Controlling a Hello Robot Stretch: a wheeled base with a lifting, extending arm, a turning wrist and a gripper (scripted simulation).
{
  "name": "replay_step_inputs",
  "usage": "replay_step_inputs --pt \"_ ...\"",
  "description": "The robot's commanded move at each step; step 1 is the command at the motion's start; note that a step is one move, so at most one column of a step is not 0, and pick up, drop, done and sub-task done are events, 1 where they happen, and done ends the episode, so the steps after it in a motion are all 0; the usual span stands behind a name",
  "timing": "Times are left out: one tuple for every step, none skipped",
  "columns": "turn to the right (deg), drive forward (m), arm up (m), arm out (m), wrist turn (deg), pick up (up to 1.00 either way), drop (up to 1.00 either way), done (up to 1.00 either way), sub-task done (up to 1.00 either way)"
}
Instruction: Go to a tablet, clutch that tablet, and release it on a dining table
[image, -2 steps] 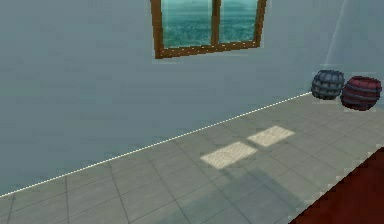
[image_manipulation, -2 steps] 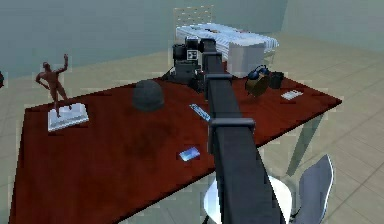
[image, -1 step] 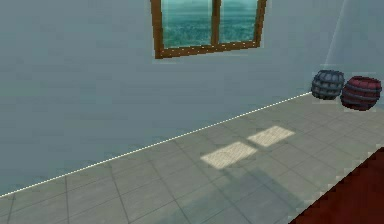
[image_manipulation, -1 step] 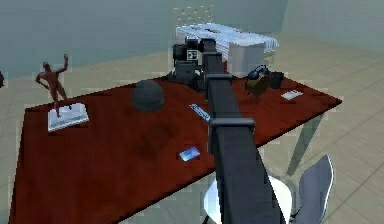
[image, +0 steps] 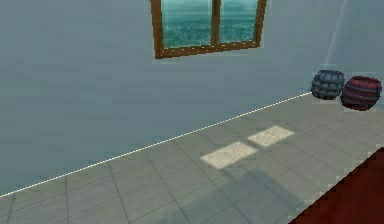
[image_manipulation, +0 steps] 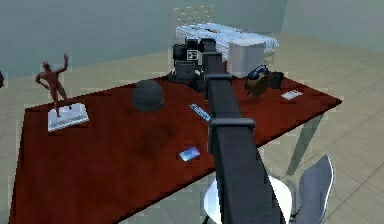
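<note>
Your arm (image_manipulation: 225, 130) comes up from the arm side view's bottom edge and crosses a dark red table (image_manipulation: 100, 170). The gripper (image_manipulation: 180, 66) sits at the arm's far end, near the table's far edge. You can't tell whether the fingers are apart or together, and you can't tell if it holds anything, since the tabletop and a white slatted thing (image_manipulation: 235, 40) lie right behind it. As for the tablet, you can't pick it out for sure. The flat candidates on the table are a pale slab (image_manipulation: 291, 95) near the right end, a small blue flat piece (image_manipulation: 188, 154) just left of the arm toward the near edge, and a pale flat bit (image_manipulation: 200, 112) right beside the arm's left side. Also on the table are a reddish figure statue (image_manipulation: 54, 80) w/ one raised arm on a white base at the left end, a dark grey dome (image_manipulation: 148, 95) mid-table, and a dark lump (image_manipulation: 262, 80) right of the arm. A white chair (image_manipulation: 315, 185) stands at the near right corner. In the forward view you've got a blue-grey wall (image: 80, 80), a wood-framed window (image: 208, 25), a tiled floor (image: 200, 175), and two barrels, one blue-grey (image: 327, 84) and one dark red (image: 361, 92), side by side at the right.
</note>
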Motion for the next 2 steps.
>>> replay_step_inputs --pt "0.0 0.00 0.00 0.00 0.0 0.00 1.00 0.00 0.00" --pt "0.0 0.00 0.02 0.00 0.0 0.00 0.00 0.00 0.00"
